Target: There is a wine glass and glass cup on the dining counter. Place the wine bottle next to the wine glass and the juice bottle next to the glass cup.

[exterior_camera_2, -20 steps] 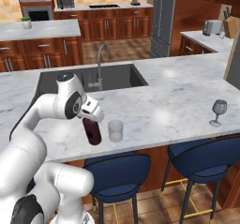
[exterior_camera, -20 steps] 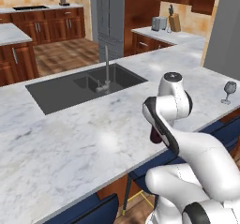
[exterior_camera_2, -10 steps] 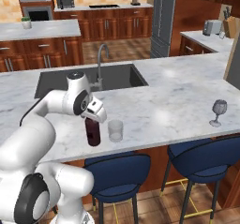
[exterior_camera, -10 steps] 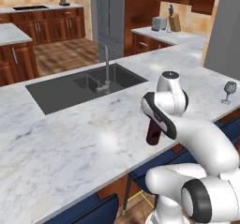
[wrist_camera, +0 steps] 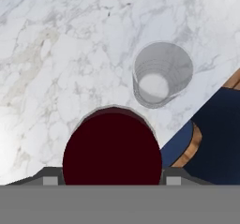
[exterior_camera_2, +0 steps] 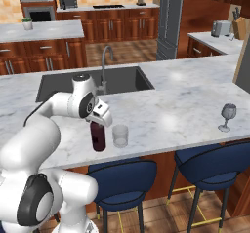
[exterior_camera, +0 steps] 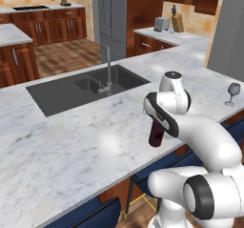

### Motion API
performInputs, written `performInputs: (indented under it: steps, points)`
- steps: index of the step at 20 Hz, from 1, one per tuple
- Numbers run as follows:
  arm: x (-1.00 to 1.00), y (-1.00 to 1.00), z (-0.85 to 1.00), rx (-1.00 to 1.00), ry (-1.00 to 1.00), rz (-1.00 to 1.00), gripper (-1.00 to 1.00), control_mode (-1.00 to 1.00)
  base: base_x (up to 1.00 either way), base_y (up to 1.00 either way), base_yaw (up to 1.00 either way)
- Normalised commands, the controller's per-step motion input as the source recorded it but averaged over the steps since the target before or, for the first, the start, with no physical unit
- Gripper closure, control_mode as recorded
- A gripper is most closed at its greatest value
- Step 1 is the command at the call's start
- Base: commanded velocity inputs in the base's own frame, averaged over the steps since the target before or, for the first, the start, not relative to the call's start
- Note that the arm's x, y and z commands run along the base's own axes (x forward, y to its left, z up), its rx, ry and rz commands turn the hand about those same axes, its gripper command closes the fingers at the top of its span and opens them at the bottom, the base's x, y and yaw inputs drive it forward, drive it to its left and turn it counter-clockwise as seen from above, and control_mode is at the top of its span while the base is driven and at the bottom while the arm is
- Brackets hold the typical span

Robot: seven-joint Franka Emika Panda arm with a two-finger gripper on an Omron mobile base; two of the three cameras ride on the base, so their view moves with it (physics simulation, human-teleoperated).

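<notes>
The bottle (exterior_camera_2: 98, 137), dark red, is held upright just beside the empty cup (exterior_camera_2: 120, 136), at its 9 o'clock, likely the juice being paired with it. The hand (exterior_camera_2: 99, 118) sits over its top and grips it. The wine glass (exterior_camera_2: 227, 115) stands well apart at 3 o'clock.

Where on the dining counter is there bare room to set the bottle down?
Bare marble lies between the glass cup and the wine glass, and left of the sink in the left base view. It is crowded by the juice bottle, close beside the cup.
</notes>
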Motion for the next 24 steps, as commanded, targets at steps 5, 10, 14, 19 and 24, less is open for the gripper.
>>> performInputs:
  steps: [5, 10, 14, 19, 24]
  points:
    - [0.17, -0.1, -0.01, 0.0, 0.0, 0.0, 1.0, -1.0, 0.0, 0.0, 0.0]
    - [0.21, -0.06, -0.08, 0.0, 0.0, 0.0, 1.0, -1.0, 0.0, 0.0, 0.0]
    - [0.03, 0.01, -0.32, 0.04, 0.01, 0.0, 1.0, -1.0, 0.0, 0.0, 0.0]
    - [0.0, 0.0, -0.36, 0.0, 0.0, 0.0, 1.0, -1.0, 0.0, 0.0, 0.0]
    - [-0.04, 0.0, -0.36, 0.0, 0.0, 0.0, 1.0, -1.0, 0.0, 0.0, 0.0]
